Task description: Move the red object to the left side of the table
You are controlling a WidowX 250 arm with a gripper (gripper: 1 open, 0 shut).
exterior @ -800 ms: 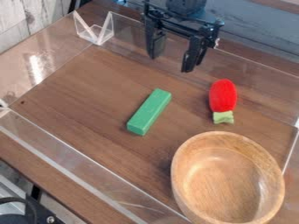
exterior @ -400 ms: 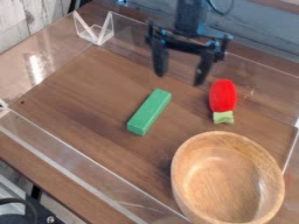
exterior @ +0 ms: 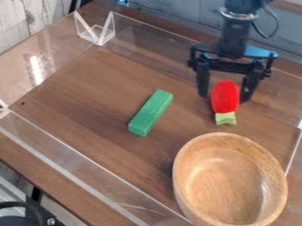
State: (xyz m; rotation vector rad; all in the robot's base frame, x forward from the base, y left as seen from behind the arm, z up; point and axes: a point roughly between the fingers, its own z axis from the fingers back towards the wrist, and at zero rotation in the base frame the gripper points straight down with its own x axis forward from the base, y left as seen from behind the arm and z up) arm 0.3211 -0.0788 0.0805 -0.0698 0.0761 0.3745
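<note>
The hand (exterior: 229, 88) hangs open, fingers either side of the red object (exterior: 224, 100) on the tabletop (exterior: 94, 88), green block (exterior: 150, 112) to its left.

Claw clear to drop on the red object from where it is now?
Probably yes. The claw is open, pointing down, its fingers either side of the red object in this view. The green block and wooden bowl sit apart from it, so nothing looks in the way. Height above it is hard to judge.
</note>
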